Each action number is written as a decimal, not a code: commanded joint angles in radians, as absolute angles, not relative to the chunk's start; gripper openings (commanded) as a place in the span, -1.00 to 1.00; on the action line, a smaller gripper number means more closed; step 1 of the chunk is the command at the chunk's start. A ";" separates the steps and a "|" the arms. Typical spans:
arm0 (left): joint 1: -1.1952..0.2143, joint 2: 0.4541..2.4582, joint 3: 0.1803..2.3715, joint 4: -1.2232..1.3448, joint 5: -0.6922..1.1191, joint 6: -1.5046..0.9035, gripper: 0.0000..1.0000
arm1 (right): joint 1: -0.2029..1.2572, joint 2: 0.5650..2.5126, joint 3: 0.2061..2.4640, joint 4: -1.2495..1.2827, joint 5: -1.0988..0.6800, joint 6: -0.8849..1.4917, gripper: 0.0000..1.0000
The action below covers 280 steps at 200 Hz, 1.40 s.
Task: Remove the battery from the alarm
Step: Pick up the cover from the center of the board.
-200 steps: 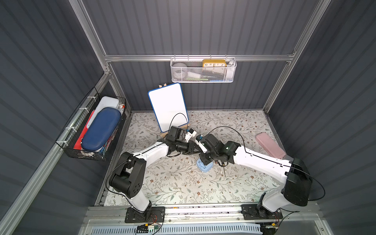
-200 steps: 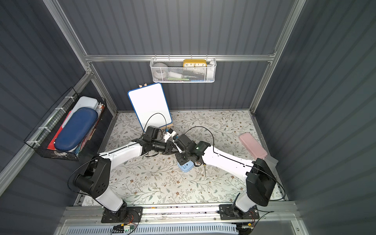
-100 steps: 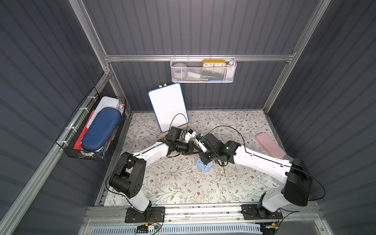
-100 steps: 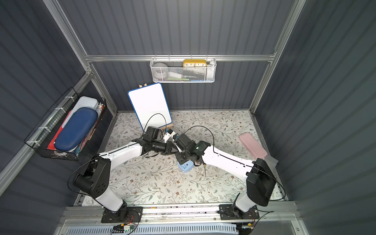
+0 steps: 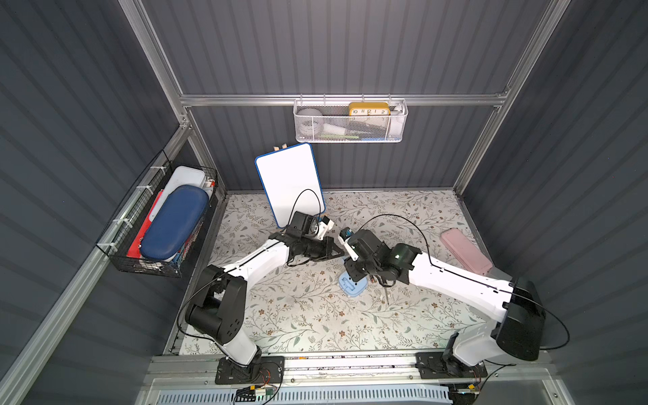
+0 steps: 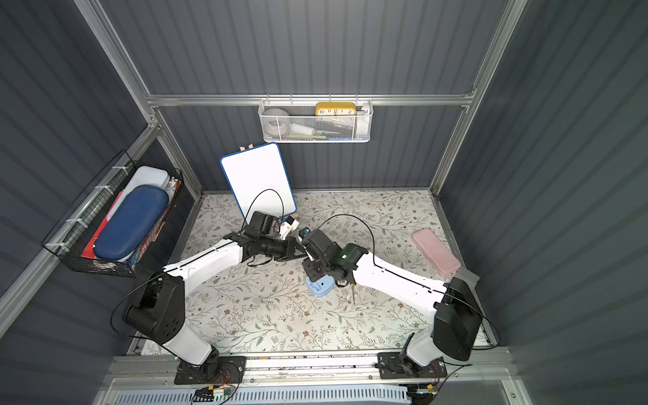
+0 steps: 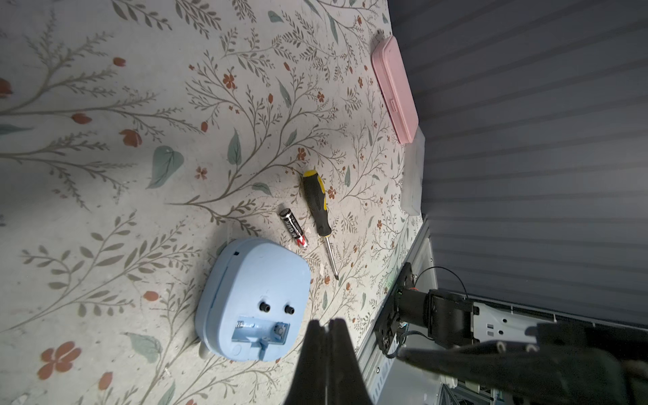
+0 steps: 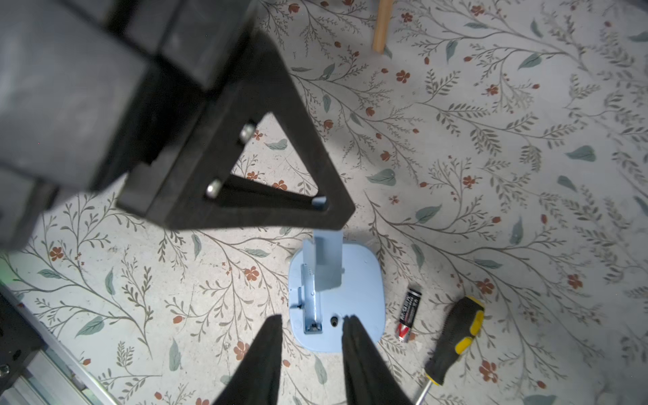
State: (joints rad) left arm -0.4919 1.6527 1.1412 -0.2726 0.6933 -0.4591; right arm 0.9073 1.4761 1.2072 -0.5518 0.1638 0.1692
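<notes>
CHANGE: right gripper (image 8: 312, 319) has just spread its jaws, empty; battery (image 8: 408, 313) lies free on the mat (image 8: 491, 175), between the face-down alarm (image 8: 361, 280) and screwdriver (image 8: 456, 336); removal looks done | POSE: right arm hovers over the open battery slot (image 8: 313, 305); left gripper (image 7: 326, 322) hangs above, closed on what looks like the battery cover (image 8: 328, 261)

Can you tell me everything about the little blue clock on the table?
The alarm is a small light-blue plastic-looking rounded square lying plain back up on the flowery table. Its battery slot is open and empty, with the cover flap taken off. Two small dark knobs sit beside the slot. The battery lies close by, not touching.
</notes>
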 commanded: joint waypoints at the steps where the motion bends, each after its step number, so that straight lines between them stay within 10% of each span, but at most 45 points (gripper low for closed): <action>1: -0.488 1.676 1.192 -0.391 0.683 -0.445 -1.00 | 0.935 1.439 1.160 -0.573 0.294 0.101 -0.34; 72: -0.480 1.672 1.228 -0.441 0.818 -0.494 -1.00 | 1.095 1.279 0.878 -0.184 0.564 -0.037 -0.25; 280: -0.456 1.629 1.186 -0.396 0.913 -0.564 -1.00 | 1.121 1.462 1.001 -0.189 0.747 -0.027 -0.40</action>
State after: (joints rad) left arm -0.4637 1.6642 1.2015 -0.4046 0.8787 -0.5507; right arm 1.1130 1.4921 1.0008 -0.2310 0.6758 -0.0204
